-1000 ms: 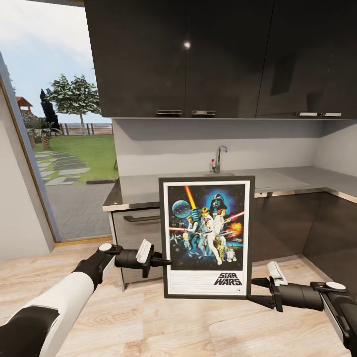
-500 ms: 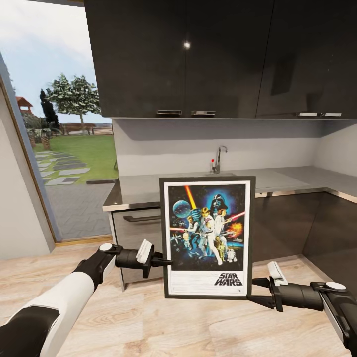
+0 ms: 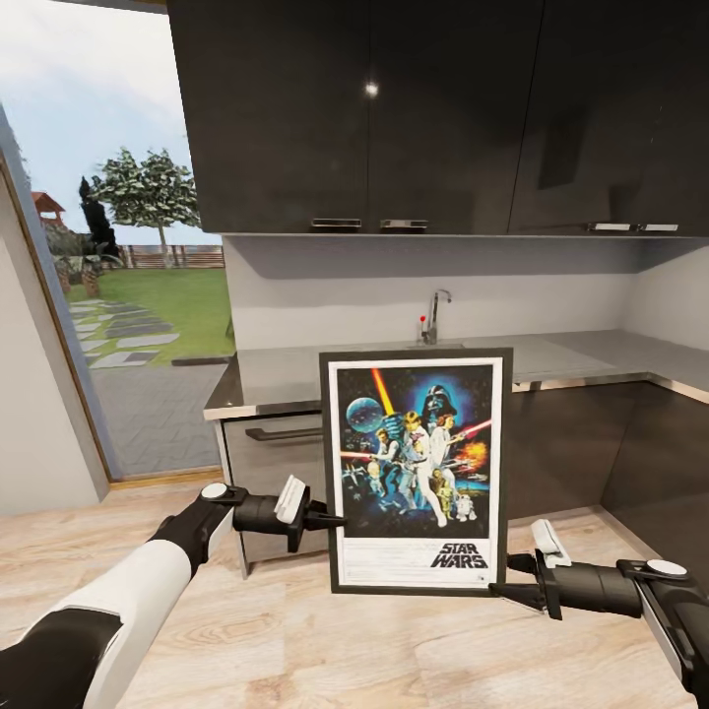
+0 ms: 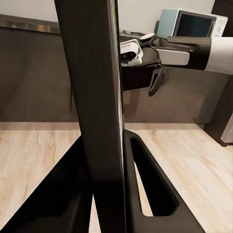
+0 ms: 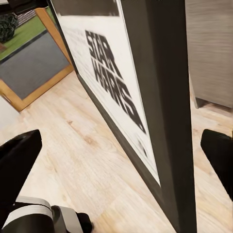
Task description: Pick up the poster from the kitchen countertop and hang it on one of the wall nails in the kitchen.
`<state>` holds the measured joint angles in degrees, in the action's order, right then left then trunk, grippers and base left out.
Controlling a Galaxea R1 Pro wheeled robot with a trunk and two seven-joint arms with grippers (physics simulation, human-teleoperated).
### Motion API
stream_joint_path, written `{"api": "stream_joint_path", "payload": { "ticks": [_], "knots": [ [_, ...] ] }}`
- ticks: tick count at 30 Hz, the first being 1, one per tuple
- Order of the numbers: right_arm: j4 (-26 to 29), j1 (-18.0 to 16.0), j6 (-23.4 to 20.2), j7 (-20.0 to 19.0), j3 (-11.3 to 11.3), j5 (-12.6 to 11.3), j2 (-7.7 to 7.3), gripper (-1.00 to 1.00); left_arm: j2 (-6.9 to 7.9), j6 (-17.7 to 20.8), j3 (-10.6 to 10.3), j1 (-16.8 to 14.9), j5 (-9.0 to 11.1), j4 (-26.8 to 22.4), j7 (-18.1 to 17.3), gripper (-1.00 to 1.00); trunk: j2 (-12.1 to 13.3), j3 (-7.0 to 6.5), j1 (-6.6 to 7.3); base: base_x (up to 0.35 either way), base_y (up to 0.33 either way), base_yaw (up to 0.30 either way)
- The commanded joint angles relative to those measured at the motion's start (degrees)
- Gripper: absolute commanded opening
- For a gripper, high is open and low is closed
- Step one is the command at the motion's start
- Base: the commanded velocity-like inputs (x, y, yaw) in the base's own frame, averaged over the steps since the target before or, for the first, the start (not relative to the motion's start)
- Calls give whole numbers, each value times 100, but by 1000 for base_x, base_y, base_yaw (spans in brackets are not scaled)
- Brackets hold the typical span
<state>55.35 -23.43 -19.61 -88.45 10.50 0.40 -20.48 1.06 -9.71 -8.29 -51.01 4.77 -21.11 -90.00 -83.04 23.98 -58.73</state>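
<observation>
The poster (image 3: 418, 468) stands upright in the air in front of the kitchen countertop (image 3: 561, 356), its Star Wars picture facing the head camera. My left gripper (image 3: 331, 519) is shut on the poster's left edge, and the frame's edge (image 4: 99, 97) runs between its fingers (image 4: 153, 194). My right gripper (image 3: 498, 577) is open at the poster's lower right corner. Its fingers (image 5: 17, 155) stand wide apart on either side of the frame's edge (image 5: 165, 97), not touching it. The right gripper (image 4: 158, 81) also appears beyond the frame. The wall nails are out of view.
A chrome tap (image 3: 434, 315) rises at the back of the countertop. Dark upper cabinets (image 3: 394, 118) hang above and dark lower cabinets (image 3: 591, 448) stand below. An open doorway (image 3: 128, 295) to a garden is at the left. A microwave (image 4: 194, 24) stands to my right.
The poster and my left gripper have shifted slightly to the right and a little down, bringing the lower right corner closer to the right gripper. The right arm has barely moved.
</observation>
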Motion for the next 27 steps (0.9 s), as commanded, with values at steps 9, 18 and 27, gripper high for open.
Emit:
{"api": "stream_joint_path", "payload": {
  "ticks": [9, 18, 27],
  "knots": [
    [2, -6, -60, -23, 5, 4, 1, -100, 7, -77, -34, -5, 50, 1, 0, -100, -4, 7, 0, 0, 0, 0],
    [2, -8, -61, -23, 5, 4, 1, -100, 9, -75, -32, -5, 50, 1, 0, -100, -4, 7, 0, 0, 0, 0],
    [2, -9, -61, -23, 5, 4, 1, -100, 13, -75, -32, -5, 50, 1, 0, -100, -4, 7, 0, 0, 0, 0]
  ]
}}
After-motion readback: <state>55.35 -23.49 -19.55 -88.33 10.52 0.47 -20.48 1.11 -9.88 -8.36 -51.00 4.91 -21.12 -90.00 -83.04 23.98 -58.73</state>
